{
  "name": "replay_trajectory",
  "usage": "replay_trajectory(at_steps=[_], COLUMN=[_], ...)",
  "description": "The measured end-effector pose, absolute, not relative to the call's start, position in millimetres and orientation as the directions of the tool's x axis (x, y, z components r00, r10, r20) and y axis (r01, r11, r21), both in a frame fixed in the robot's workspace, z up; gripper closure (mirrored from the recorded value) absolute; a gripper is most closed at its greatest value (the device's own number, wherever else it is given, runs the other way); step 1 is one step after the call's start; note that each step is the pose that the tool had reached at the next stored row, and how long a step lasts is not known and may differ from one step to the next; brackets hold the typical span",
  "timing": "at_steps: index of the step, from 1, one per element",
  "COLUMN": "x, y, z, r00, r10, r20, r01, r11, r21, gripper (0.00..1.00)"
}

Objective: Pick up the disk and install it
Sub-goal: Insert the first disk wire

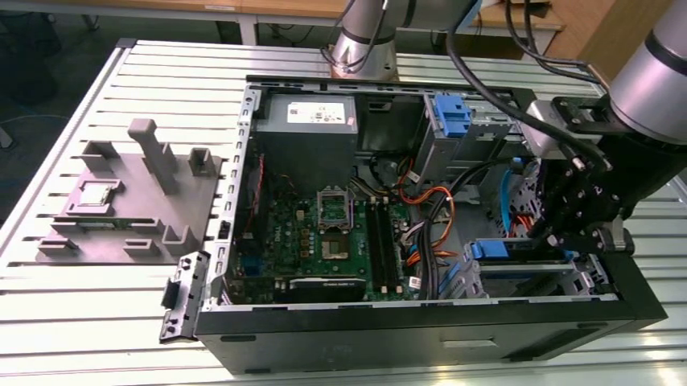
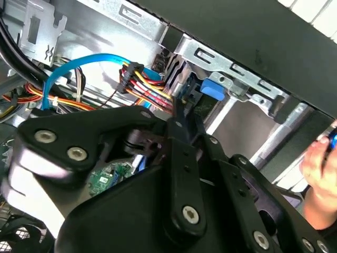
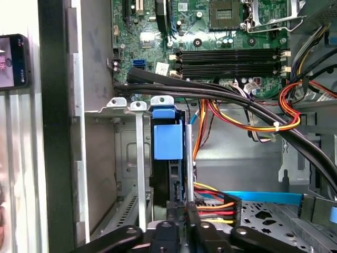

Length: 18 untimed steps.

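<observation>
The pincer (image 1: 558, 241) hangs low inside the open computer case (image 1: 429, 330), at the drive cage in the corner toward the exterior view's right. Just below its black fingers sits the disk (image 1: 523, 251), its bright blue carrier lying in the cage's rails. In the first wrist view the disk (image 3: 167, 142) stands edge-on between two thin metal rails directly ahead of the fingertips, blue tab facing the camera, and the pincer (image 3: 181, 213) has its narrow tips drawn tight together against the disk's near edge (whether they actually pinch it or merely touch it I cannot tell). In the second wrist view a different blue piece, at the carrier's other end, shows beside the pincer, with a bundle of red, yellow and black wires (image 2: 145, 84) just beside the tips.

Beyond the pincer lies the green motherboard (image 1: 322, 233). A blue bracket (image 1: 455, 117) sits in the upper bay, farther along the case. Well apart, outside the case on the slatted bench (image 1: 96, 314), rests a grey fixture block (image 1: 129, 201).
</observation>
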<state>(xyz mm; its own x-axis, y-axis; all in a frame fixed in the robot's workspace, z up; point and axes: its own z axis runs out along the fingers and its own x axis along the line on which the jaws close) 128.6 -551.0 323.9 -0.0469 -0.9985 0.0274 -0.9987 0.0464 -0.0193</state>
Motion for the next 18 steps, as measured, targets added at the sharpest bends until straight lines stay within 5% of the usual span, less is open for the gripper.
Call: replay_trajectory(at_steps=[8,10,12,18], x=[128.6,128.6,128.6,128.6], y=[-551.2,-551.2,-551.1,-551.2], z=[343.1,343.1,343.2,343.3], r00=[-0.047,-0.047,-0.047,-0.047], r10=[-0.998,-0.998,-0.998,-0.998], r20=[0.03,0.03,0.03,0.03], r01=[-0.999,-0.999,-0.999,-0.999], r11=[0.046,0.046,0.046,0.046], r21=[-0.016,-0.016,-0.016,-0.015], gripper=[0.76,0.77,0.9,0.9])
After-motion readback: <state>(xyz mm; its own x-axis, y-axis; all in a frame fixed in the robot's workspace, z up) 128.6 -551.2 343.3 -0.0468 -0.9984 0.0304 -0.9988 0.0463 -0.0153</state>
